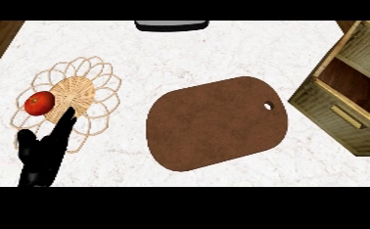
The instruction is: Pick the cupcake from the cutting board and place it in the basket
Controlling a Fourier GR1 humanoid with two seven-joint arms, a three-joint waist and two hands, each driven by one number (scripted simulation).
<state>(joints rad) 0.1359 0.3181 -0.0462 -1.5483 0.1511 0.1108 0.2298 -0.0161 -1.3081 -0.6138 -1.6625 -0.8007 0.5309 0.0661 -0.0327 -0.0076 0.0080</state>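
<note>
a white marbled counter [217, 52] fills the view, with a strip of brown wood at its far left corner. at the lower left 1 black hand [42, 154] comes up from the bottom edge — by its place in the view the left hand — fingers straight and held close together, pointing up and a little to the right, the thumb standing apart on the left side; it holds nothing. the fingertips [69, 115] overlap the near rim of a flat woven basket [98, 88], a pale disc of tight weave ringed by open wire-like loops, though whether they touch it cannot be told. on the left part of that basket sits a red round fruit, a tomato [39, 103] by its look, just beside the fingertips and up-left of them. to the right, well apart from the basket, lies a brown cutting board [217, 123] with rounded corners and a small hole near its right edge, turned at a slant; its top is bare brown. no cupcake shows anywhere in view, neither on the board nor in the basket. further right a tan wooden crate-like box [339, 96] with an open, dark interior runs off the right edge. at the far edge of the counter, top centre, a dark object with a light grey rim [171, 25] is cut off.
</note>
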